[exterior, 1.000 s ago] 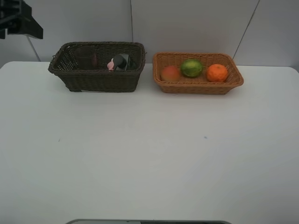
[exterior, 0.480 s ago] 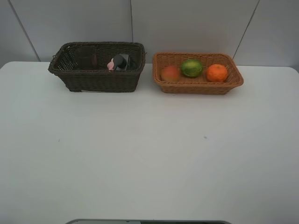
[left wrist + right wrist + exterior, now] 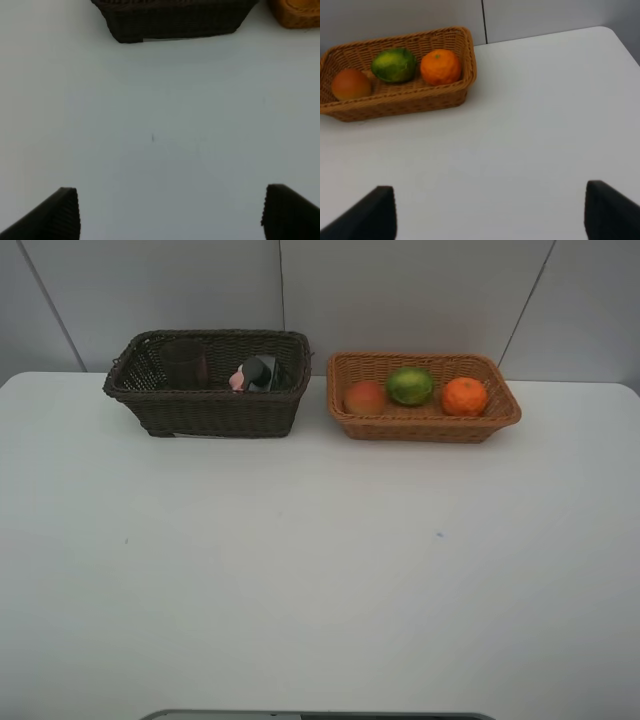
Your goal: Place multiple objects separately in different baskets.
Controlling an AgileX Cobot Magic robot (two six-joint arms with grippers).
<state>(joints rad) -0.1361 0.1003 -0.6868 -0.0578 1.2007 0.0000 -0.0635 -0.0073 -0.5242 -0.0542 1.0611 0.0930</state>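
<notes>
My left gripper (image 3: pixel 170 215) and right gripper (image 3: pixel 490 210) both hang spread and empty over bare table (image 3: pixel 320 570). Well beyond them, the dark basket (image 3: pixel 210 410) holds bottles; the tan basket (image 3: pixel 425 425) holds three fruits.

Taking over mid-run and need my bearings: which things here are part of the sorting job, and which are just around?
Job:
dark brown basket
pink bottle
black pump bottle
cup
tan basket
reddish fruit
green fruit
orange

Just around:
white table
grey wall panels
</notes>
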